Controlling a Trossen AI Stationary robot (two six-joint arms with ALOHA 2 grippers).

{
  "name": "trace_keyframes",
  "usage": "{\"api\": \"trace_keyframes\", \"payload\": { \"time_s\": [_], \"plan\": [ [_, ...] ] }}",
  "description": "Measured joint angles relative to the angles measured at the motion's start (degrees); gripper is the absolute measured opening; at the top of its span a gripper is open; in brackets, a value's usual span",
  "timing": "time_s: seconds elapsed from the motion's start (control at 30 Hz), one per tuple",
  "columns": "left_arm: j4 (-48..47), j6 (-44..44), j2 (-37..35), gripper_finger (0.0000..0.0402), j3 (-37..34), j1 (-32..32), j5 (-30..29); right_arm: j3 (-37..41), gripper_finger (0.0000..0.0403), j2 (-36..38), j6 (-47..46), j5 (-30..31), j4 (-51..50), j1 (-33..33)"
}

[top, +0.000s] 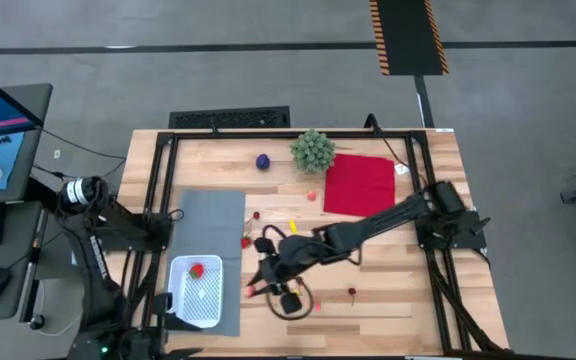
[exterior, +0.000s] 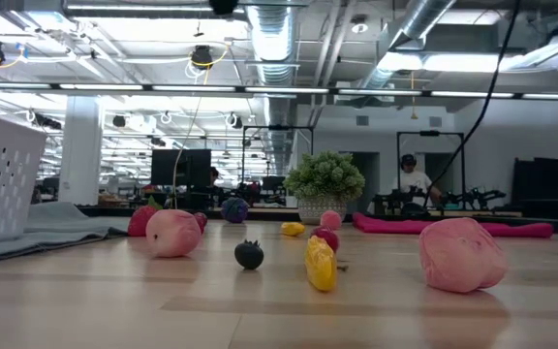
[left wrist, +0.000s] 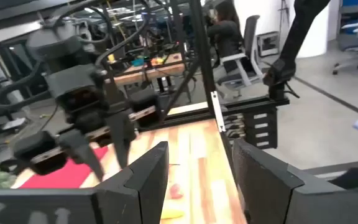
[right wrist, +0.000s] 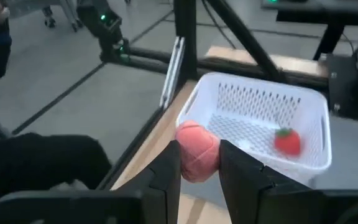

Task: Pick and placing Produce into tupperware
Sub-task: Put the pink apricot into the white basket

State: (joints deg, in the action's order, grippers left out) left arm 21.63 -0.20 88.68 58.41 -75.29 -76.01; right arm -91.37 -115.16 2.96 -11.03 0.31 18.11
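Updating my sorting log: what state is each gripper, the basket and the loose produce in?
Right gripper: shut on a pink fruit, above the table.
Left gripper: open, empty.
White basket: upright, holding one red fruit.
Purple ball: loose on the table.

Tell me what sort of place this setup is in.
Most likely a robotics lab or open workshop floor. The wooden table sits in a black metal frame on a grey concrete floor, exposed ducts run overhead, and rows of monitors and a seated person fill the background.
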Motion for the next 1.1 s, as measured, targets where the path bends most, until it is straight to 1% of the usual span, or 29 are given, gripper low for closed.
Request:
{"api": "trace_keyframes", "payload": {
  "time_s": [0.13,0.27,0.37,0.47,0.57,0.7,0.87,1.1],
  "plan": [
    [0.0,-1.1,0.0,0.0171,0.0,-1.6,0.0,-8.2,0.0119,-6.0,2.0,-1.1,-3.7,-1.1],
    [0.0,-1.6,0.0,0.0171,0.0,-1.9,0.6,-15.5,0.0119,-10.9,3.5,-2.5,-7.0,-2.0],
    [0.1,-2.6,0.0,0.0171,0.0,-2.1,2.5,-20.0,0.0119,-14.3,4.0,-3.4,-8.5,-2.7],
    [0.3,-3.2,0.0,0.0171,0.0,-2.4,6.3,-24.0,0.0119,-17.9,4.4,-6.6,-8.8,-3.5],
    [0.9,-3.5,0.0,0.0171,0.0,-2.8,8.8,-27.7,0.0119,-20.9,4.3,-7.0,-9.3,-4.2],
    [1.3,-3.7,0.0,0.0171,0.0,-2.9,10.1,-31.5,0.0119,-24.4,4.8,-7.1,-10.4,-5.1],
    [1.4,-3.6,0.0,0.0171,0.0,-2.9,10.2,-35.2,0.0119,-27.3,4.4,-7.1,-12.4,-6.0],
    [1.4,-3.9,0.0,0.0171,0.0,-2.9,10.2,-35.8,0.0119,-27.7,3.5,-7.0,-13.4,-7.0]
  ]
}}
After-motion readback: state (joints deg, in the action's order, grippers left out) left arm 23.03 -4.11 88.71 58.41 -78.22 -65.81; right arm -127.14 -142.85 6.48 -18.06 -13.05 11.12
